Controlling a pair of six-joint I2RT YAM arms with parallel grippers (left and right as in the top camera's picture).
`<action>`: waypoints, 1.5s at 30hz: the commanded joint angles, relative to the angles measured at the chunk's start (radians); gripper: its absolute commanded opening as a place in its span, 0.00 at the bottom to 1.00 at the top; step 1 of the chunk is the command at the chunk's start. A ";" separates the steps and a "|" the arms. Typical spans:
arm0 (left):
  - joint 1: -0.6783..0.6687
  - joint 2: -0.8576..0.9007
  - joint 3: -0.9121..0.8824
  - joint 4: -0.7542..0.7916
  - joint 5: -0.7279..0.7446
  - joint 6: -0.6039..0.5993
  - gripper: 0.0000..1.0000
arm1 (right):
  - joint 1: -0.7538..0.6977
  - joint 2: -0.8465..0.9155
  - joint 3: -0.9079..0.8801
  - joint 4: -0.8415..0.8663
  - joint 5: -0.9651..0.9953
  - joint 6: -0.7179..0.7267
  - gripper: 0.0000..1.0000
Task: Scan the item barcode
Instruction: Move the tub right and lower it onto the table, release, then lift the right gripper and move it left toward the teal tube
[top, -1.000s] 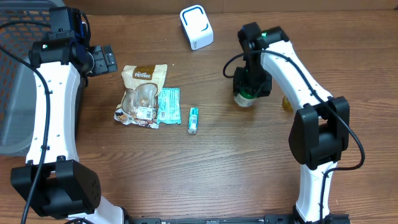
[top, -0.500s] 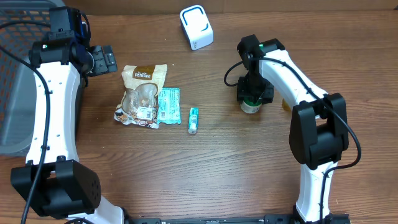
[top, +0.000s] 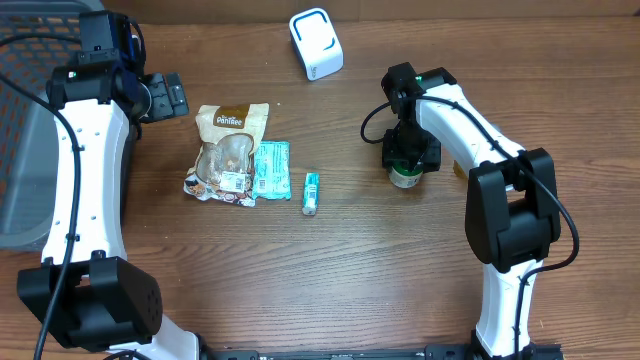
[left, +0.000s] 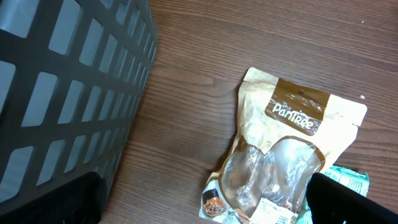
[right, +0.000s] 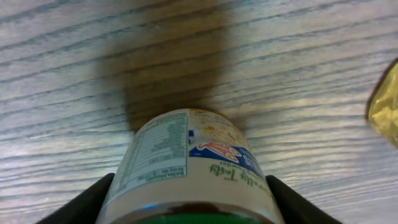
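The item in hand is a small jar (top: 405, 177) with a green lid and a white printed label; it stands on the table right of centre. My right gripper (top: 408, 155) comes down over it, a finger against each side. In the right wrist view the jar (right: 186, 158) fills the bottom, its nutrition panel facing up, between the fingers of my right gripper (right: 189, 193). The white barcode scanner (top: 316, 43) sits at the back centre. My left gripper (top: 170, 97) hangs open at the far left, above the table; in its own view the left gripper (left: 199, 205) holds nothing.
A tan snack pouch (top: 228, 150), a teal packet (top: 270, 168) and a small tube (top: 311, 192) lie left of centre. A dark mesh basket (top: 20, 150) stands at the left edge. A yellow wrapper (top: 461, 167) lies just right of the jar.
My right gripper has carried the jar a little right and toward the front, down onto the table. The left arm has not moved.
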 joint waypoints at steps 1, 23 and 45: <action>0.008 -0.002 0.015 0.000 -0.013 0.004 1.00 | -0.006 -0.008 0.000 0.003 0.011 0.005 0.75; 0.008 -0.002 0.015 0.000 -0.013 0.004 1.00 | -0.010 -0.009 0.011 0.021 0.079 -0.053 0.92; 0.008 -0.002 0.015 0.000 -0.013 0.004 1.00 | -0.009 -0.009 0.156 0.170 0.049 -0.053 1.00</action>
